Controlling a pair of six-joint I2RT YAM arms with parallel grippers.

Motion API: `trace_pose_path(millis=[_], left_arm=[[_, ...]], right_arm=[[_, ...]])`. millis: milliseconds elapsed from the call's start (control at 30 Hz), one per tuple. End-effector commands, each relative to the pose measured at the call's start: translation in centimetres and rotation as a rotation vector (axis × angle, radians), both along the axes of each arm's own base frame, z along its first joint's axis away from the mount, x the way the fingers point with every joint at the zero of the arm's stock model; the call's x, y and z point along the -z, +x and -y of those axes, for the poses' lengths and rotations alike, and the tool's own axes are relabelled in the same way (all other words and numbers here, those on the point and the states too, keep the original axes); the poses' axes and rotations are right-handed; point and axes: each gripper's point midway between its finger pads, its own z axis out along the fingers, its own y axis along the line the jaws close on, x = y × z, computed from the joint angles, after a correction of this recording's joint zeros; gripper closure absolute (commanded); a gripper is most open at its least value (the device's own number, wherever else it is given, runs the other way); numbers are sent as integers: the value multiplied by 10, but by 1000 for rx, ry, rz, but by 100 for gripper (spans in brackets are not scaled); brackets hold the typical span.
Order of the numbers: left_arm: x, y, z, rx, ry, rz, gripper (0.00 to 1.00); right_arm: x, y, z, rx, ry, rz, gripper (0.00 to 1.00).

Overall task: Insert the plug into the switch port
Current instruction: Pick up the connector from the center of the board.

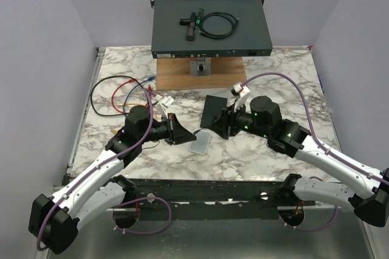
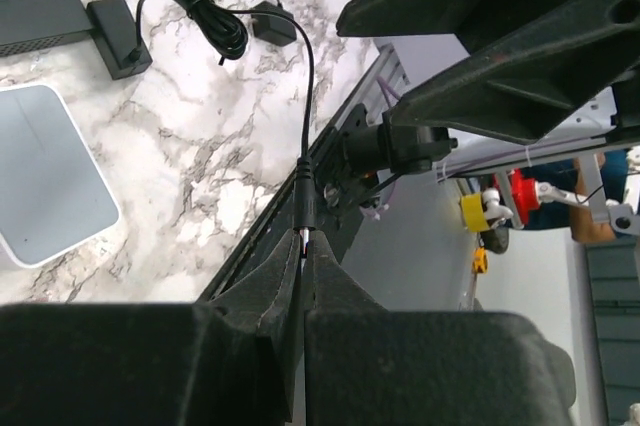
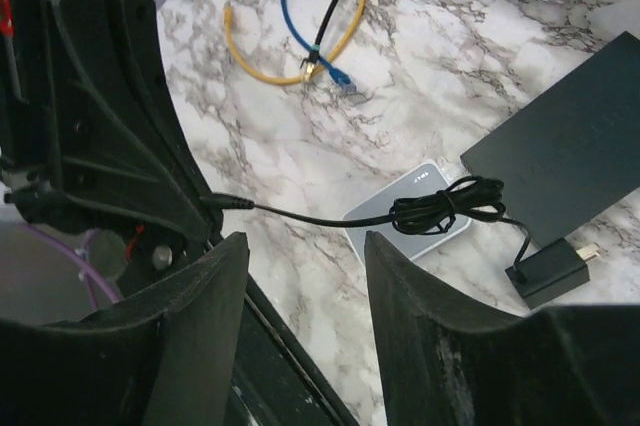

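My left gripper (image 2: pixel 305 238) is shut on the black barrel plug (image 2: pixel 305 208), held well above the table. Its thin cable runs to a tied coil (image 2: pixel 205 18) and a black power adapter (image 2: pixel 117 36). The small grey-white switch (image 2: pixel 45 181) lies flat on the marble, apart from the plug; its port does not show. In the top view the left gripper (image 1: pixel 177 130) is just left of the switch (image 1: pixel 199 143). My right gripper (image 3: pixel 305 241) is open and empty above the switch (image 3: pixel 405 221), facing the plug (image 3: pixel 225 203); in the top view the right gripper (image 1: pixel 222 123) is just right of the switch.
A flat black panel (image 1: pixel 214 108) lies beside the adapter (image 3: pixel 548 271). Loose yellow, blue, red and black network cables (image 1: pixel 118 96) lie at the left. A large rack switch (image 1: pixel 209 26) sits at the back on a stand and wooden board (image 1: pixel 197 76).
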Motion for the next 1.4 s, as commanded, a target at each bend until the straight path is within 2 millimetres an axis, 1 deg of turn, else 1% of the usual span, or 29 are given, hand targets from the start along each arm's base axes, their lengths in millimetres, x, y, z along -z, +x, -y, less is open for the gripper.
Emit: trace_pose_path(millis=[0, 100, 200, 267, 333, 400, 567, 700, 767, 900, 1067, 1367], left_arm=[[8, -16, -7, 82, 102, -3, 100], [6, -20, -10, 105, 132, -2, 100], [6, -25, -14, 125, 162, 2, 100], [4, -29, -15, 142, 173, 2, 100], [4, -32, -16, 162, 184, -2, 100], [3, -36, -16, 192, 187, -11, 100], [1, -44, -19, 238, 206, -12, 100], [-4, -49, -20, 271, 206, 1, 100], [-5, -52, -21, 290, 205, 7, 100], [-5, -55, -22, 318, 212, 17, 100], [-7, -57, -23, 336, 209, 28, 100], [-8, -59, -24, 345, 209, 39, 100]], right_arm=[[1, -22, 1, -216, -120, 108, 45], [-11, -34, -4, -340, -102, 220, 45], [-26, -42, -6, -442, -77, 397, 44], [-32, -52, -9, -528, -60, 495, 44], [-35, -60, -11, -598, -55, 576, 44], [-37, -62, -15, -633, -63, 624, 44], [-30, -65, -28, -718, -116, 704, 43], [-27, -64, -38, -741, -146, 755, 43], [-30, -65, -42, -757, -146, 777, 43], [-28, -66, -51, -796, -169, 785, 47], [-20, -68, -61, -828, -205, 784, 53], [1, -78, -66, -890, -263, 740, 57]])
